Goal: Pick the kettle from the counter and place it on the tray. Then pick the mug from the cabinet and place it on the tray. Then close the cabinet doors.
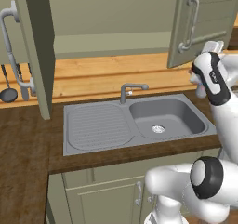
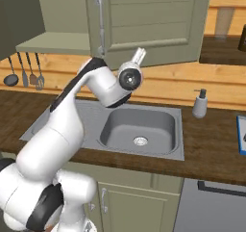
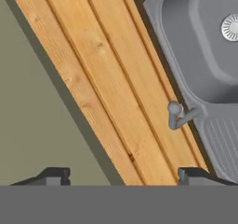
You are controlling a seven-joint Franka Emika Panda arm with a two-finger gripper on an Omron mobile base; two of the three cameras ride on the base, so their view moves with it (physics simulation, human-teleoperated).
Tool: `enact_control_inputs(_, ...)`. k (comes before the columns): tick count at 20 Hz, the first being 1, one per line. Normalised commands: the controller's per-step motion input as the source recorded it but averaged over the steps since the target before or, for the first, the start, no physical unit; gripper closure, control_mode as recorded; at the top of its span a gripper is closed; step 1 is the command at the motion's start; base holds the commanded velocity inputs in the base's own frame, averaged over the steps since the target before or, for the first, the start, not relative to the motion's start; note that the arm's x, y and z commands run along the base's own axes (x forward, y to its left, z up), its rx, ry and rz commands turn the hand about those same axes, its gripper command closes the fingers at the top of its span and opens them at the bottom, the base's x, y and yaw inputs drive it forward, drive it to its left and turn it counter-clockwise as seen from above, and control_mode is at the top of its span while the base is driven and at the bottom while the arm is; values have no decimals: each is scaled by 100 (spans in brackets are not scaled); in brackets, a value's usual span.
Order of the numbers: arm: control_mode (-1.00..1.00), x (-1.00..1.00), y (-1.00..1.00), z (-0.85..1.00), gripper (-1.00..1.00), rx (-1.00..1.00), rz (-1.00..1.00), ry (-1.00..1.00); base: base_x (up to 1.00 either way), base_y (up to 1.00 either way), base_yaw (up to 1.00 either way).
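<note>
The gripper (image 3: 122, 174) hangs with its jaws spread wide and nothing between them, its two dark tips framing bare wood. Just below and to one side of it lies the grey steel sink (image 1: 135, 121), a smooth basin with a ribbed draining board and a slim curved tap (image 3: 179, 115), sunk into the dark wood-grain table (image 2: 211, 147). A grey pump soap bottle (image 2: 200, 104) stands off to the gripper's right, and further right a slice of the pale, blue-rimmed tray (image 2: 241, 135) peeks in at the picture's edge. Behind the sink run warm, knotty orange planks of wall. Close beside the gripper the right cabinet door (image 1: 204, 21) stands swung open, olive-green and panelled with a silver bar handle; the left cabinet door (image 1: 35, 46) is open too, further off. Kettle and mug cannot be seen here, so the step in hand looks like shutting the doors: press flat against the panel's outer face near the handle edge, pushing steadily along its arc, not jabbing.
</note>
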Motion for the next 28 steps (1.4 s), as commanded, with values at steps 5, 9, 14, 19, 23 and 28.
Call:
enact_control_inputs(5,-100,100,31,25,-100,0,-11,13,0,0,0)
enact_control_inputs(9,-100,91,0,30,-100,0,-5,21,0,0,0)
enact_control_inputs(14,-100,81,0,17,-100,0,-3,27,0,0,0)
enact_control_inputs(19,-100,77,0,-38,-100,3,0,9,0,0,0)
enact_control_inputs(23,-100,32,0,-68,-100,3,0,0,0,0,0)
enact_control_inputs(28,-100,-90,-6,-9,-100,0,0,-20,0,0,0)
